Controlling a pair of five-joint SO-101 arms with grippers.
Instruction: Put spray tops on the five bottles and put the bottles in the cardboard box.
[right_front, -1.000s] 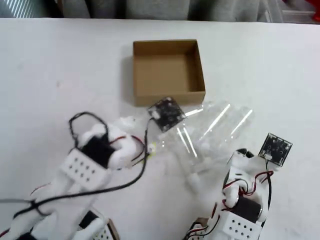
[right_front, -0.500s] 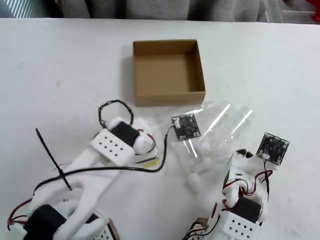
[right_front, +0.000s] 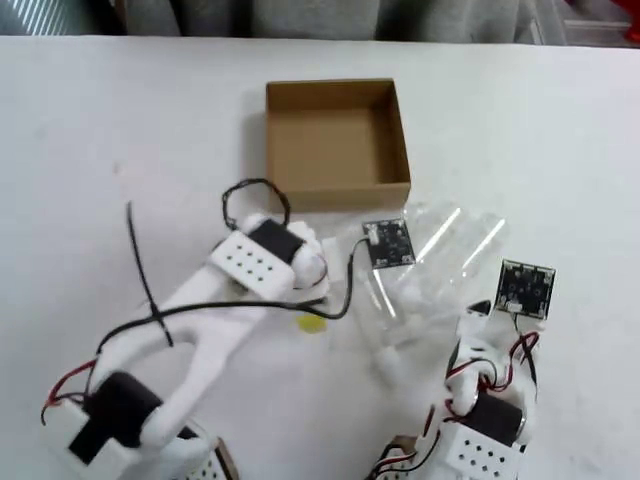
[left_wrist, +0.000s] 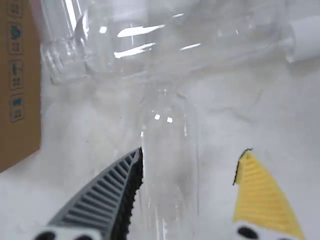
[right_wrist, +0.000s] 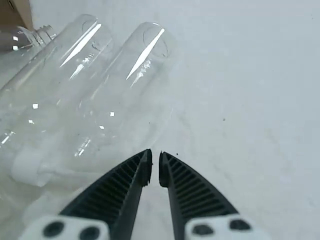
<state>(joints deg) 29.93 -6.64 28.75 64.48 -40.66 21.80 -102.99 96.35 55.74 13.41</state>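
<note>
Several clear plastic bottles (right_front: 440, 250) lie in a heap on the white table, just in front of the open cardboard box (right_front: 337, 140). My left gripper (left_wrist: 190, 155) is open and low over the table, with one lying bottle (left_wrist: 167, 165) between its grey finger (left_wrist: 112, 192) and yellow finger (left_wrist: 257, 192). The grey finger is at the bottle's side; the yellow one stands apart. A white spray top (left_wrist: 304, 44) lies past the heap. My right gripper (right_wrist: 154, 160) is shut with nothing in it, just short of two bottles (right_wrist: 125, 85) and a white top (right_wrist: 27, 167).
The box's brown wall (left_wrist: 17, 85) stands close beside the left gripper's bottles. The left arm (right_front: 200, 330) stretches across the table's front left, and the right arm (right_front: 480, 400) sits at the front right. Bare table (right_front: 120, 120) lies left of the box.
The left arm has swung right and stretched out toward the bottle heap, carrying its wrist from the table's left part to the bottles. The right arm's wrist has shifted slightly left.
</note>
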